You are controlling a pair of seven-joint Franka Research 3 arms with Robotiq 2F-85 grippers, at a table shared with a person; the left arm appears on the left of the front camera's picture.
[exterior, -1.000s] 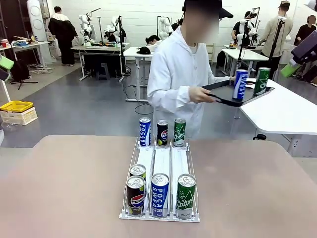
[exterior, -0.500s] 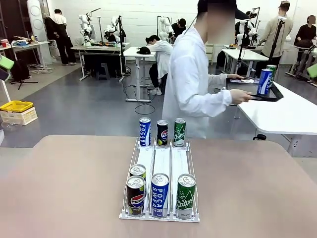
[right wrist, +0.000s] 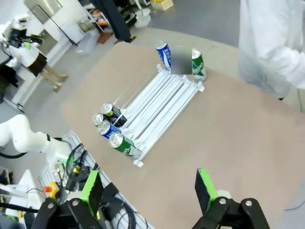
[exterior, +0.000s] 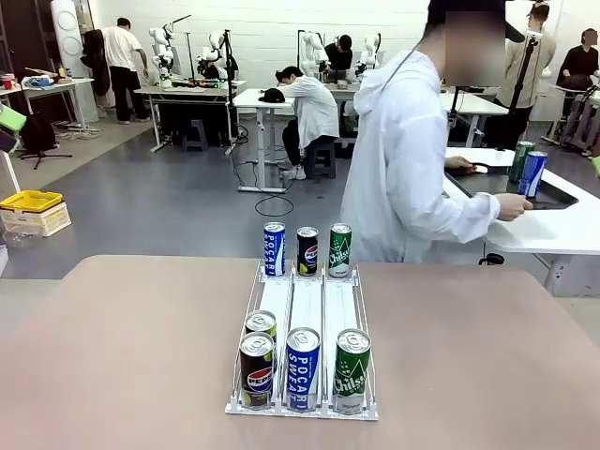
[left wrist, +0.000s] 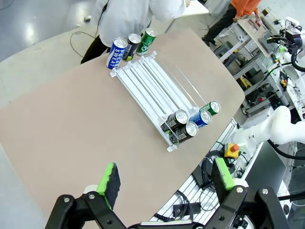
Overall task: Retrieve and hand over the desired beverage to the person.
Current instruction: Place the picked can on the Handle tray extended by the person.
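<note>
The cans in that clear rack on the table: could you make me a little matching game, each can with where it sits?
Things:
1. Pepsi can
2. Pocari Sweat can
3. Chilsung can
4. silver-topped can

Places:
A. near end, middle lane
B. just behind the Pepsi, left lane
C. near end, right lane
D. near end, left lane

Pairs: 1-D, 2-A, 3-C, 4-B

Grey lab floor (exterior: 169,202), white back wall (exterior: 262,23), white workbenches (exterior: 258,101) in rows, black stool (exterior: 196,134), yellow bin (exterior: 30,200) at left, white side table (exterior: 553,225) at right, black cable (exterior: 272,202) on floor, even overhead light.
</note>
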